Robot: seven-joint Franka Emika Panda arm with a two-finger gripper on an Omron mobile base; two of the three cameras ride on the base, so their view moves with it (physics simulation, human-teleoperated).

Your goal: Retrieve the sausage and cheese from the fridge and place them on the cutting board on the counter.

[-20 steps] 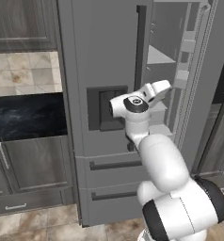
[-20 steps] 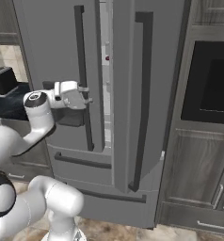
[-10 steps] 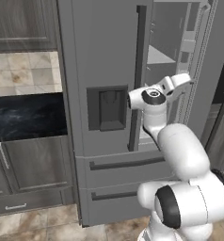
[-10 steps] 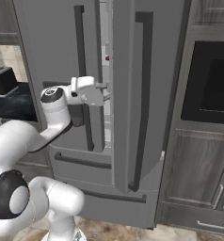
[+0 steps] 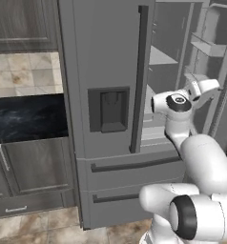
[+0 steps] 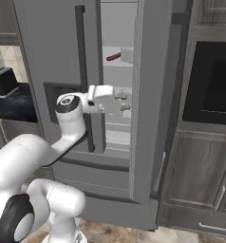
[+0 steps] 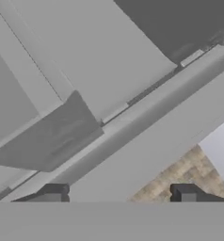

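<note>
The grey fridge (image 5: 106,57) (image 6: 53,42) has its left door shut and its right door (image 6: 157,95) swung open. The sausage (image 6: 113,57), small and dark red, lies on an upper shelf inside, above my gripper. My gripper (image 6: 126,101) (image 5: 208,88) is at the gap between the doors, level with the middle shelves. In the hand view my gripper (image 7: 118,193) is open: its fingertips (image 7: 52,192) stand apart with nothing between them. The cheese and the cutting board are out of view. A stretch of the black counter (image 5: 25,116) lies left of the fridge.
The long dark handle (image 5: 139,76) of the shut door is just left of my arm. Door bins (image 5: 208,45) line the open door at right. A dark appliance (image 6: 2,79) stands on the counter. Dark cabinets and a wall oven (image 6: 212,80) flank the fridge's right side.
My arm has swung right, from in front of the dispenser panel to the gap between the doors. In the right base view the right door stands wider open than before.
</note>
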